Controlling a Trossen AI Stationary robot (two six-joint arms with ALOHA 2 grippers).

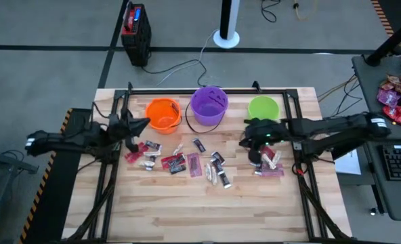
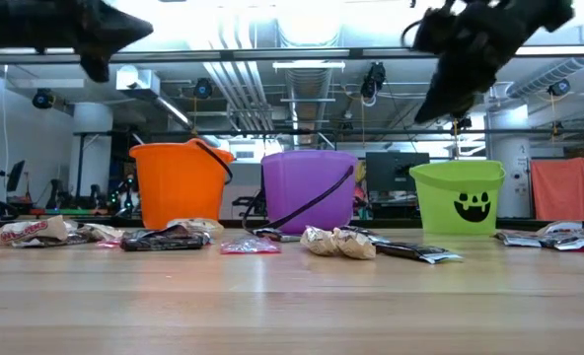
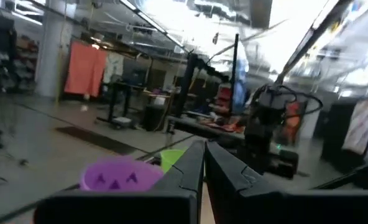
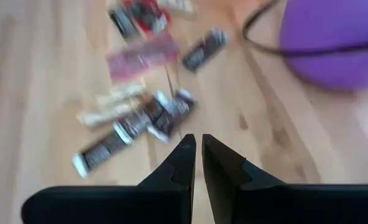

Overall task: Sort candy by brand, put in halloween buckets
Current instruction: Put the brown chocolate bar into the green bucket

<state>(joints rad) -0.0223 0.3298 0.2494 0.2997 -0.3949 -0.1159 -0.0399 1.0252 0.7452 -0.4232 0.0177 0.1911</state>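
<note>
Three buckets stand in a row at the table's far side: orange (image 1: 163,114), purple (image 1: 208,105) and lime green (image 1: 263,108). Small wrapped candy pieces lie flat on the wood in front of them, in a left group (image 1: 145,153), a middle group (image 1: 210,167) and a right group (image 1: 270,163). My left gripper (image 1: 143,123) is shut and empty. It is raised beside the orange bucket's left side and points level toward the table's right. My right gripper (image 1: 244,139) is shut and empty. It is raised between the purple and green buckets, above bare wood, with the middle candy ahead of it (image 4: 140,121).
A black frame rail (image 1: 207,90) runs along the table's far edge behind the buckets. A side desk at the right holds a heap of larger red and pink bags (image 1: 393,95). Bare wood fills the table's near half (image 1: 207,210).
</note>
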